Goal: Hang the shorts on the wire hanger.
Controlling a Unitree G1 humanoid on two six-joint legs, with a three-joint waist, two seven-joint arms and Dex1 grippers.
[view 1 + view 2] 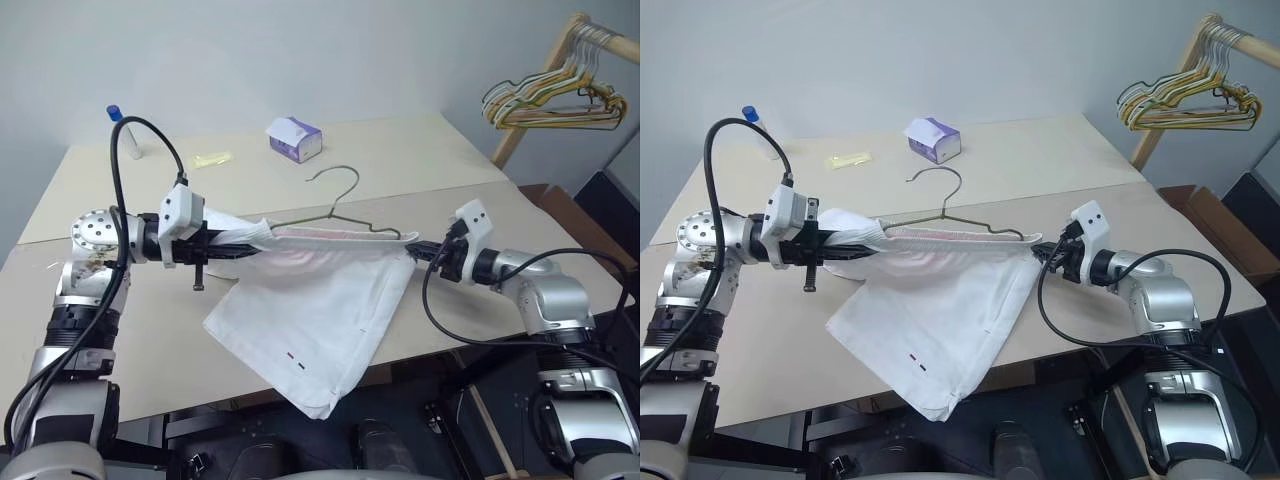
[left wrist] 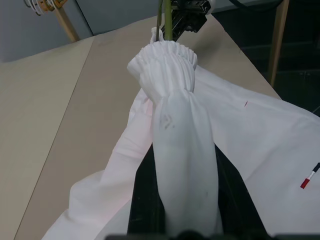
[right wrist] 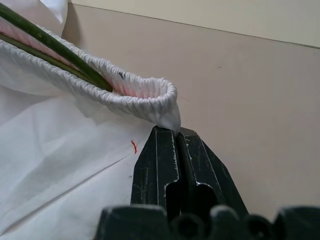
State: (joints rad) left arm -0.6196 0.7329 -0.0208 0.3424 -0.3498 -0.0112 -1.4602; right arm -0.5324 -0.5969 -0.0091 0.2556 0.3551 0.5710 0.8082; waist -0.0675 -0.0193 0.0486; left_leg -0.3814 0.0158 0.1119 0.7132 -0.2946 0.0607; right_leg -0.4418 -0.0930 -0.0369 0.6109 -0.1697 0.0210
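The white shorts (image 1: 320, 310) hang stretched between my two grippers above the tan table (image 1: 420, 160), their legs drooping onto it and over its front edge. My left gripper (image 1: 252, 240) is shut on the bunched left end of the gathered waistband (image 2: 165, 65). The cloth drapes over that gripper's black fingers (image 2: 145, 205). At the waistband's other end my right gripper (image 3: 176, 131) pinches the corner, shut. The olive-green wire hanger (image 1: 345, 215) has its shoulders inside the waistband, as the green wire (image 3: 50, 45) shows, and its hook (image 1: 340, 178) rises above the cloth.
A purple-white tissue box (image 1: 295, 138), a yellow wrapper (image 1: 212, 158) and a blue-capped bottle (image 1: 120, 130) stand at the back of the table. A bunch of hangers (image 1: 555, 95) hangs on a wooden rail at the far right. A cardboard box (image 1: 575, 215) sits beside the table.
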